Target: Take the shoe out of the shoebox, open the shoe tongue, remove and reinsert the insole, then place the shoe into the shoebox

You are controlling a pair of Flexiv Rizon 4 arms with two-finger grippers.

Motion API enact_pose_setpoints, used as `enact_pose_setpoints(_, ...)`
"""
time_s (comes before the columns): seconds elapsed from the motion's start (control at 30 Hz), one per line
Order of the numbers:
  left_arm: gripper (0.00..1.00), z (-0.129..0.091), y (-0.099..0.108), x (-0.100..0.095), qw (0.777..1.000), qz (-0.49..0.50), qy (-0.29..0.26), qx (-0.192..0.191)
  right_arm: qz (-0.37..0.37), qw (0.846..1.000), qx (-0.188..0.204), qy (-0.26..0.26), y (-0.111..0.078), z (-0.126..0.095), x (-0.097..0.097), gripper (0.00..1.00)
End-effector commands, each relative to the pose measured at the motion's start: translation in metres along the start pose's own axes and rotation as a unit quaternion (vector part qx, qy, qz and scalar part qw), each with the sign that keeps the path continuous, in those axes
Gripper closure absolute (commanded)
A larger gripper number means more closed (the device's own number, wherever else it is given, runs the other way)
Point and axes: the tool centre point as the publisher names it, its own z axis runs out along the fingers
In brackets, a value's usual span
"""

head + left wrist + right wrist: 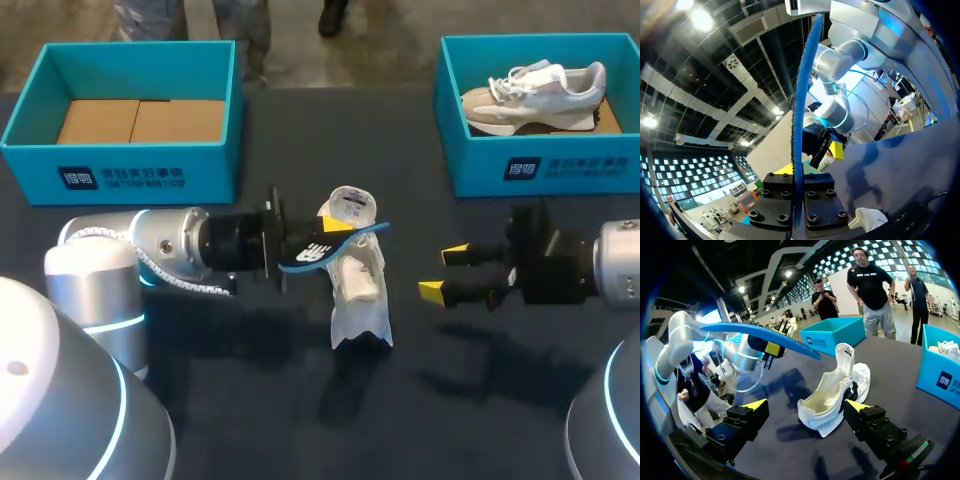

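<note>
- Task item: the white shoe (358, 290) lies near the middle of the surface (230, 420), out of either box. Its tongue is turned out towards the far edge, leaving the mouth open.
- Insole (335, 245): it is out of the shoe and held in the air just above the shoe's far end, touching nothing else. It is blue, with white print on one dark face.
- Left arm (150, 245): it enters from the left edge. The left jaws are clenched on one end of the insole, and the left wrist view shows the thin blue edge pinched between the two finger blocks.
- Right arm (600, 265): it enters from the right edge. The right jaws are released, spread wide and empty, and stand apart from the shoe, facing its open side.
- Boxes: the left shoebox (120, 175) at the far left corner shows only its cardboard floor. The right shoebox (540, 170) at the far right corner holds a second shoe (535, 95).
- Handling, insole (judgement): it looks thin, light and flexible. Gripped at one end it is likely to sag and buckle if pushed, so the free end should go in first at a shallow angle.
- Handling, shoe (judgement): it looks light, with a soft upper, and is likely to slide on the surface under any push. The best hold is probably the firmer rim of the mouth or the sole edge, not the tongue.
</note>
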Motion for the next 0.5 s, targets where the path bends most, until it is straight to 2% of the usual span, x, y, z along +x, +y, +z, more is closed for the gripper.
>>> enact_pose_setpoints(0.03, 1.00, 0.000, 0.000, 0.001, 1.000, 0.000, -0.001, 0.000, 0.000, 1.000, 0.000, -0.002, 0.000, 0.000, 0.001, 0.00)
enact_pose_setpoints(0.23, 1.00, 0.000, 0.000, 0.001, 1.000, 0.000, -0.001, 0.000, 0.000, 1.000, 0.000, -0.002, 0.000, 0.000, 0.001, 0.00)
enact_pose_setpoints(0.37, 1.00, -0.007, 0.005, 0.013, 1.000, -0.012, 0.007, 0.009, -0.054, 0.998, 0.018, -0.021, -0.004, 0.011, -0.003, 0.00)
enact_pose_setpoints(0.43, 1.00, -0.011, 0.007, 0.017, 1.000, -0.020, 0.003, 0.005, -0.085, 0.995, 0.045, -0.035, -0.005, 0.016, -0.007, 0.00)
enact_pose_setpoints(0.5, 1.00, -0.013, 0.008, 0.019, 1.000, -0.021, 0.005, -0.003, -0.110, 0.992, 0.047, -0.036, -0.005, 0.018, -0.012, 0.00)
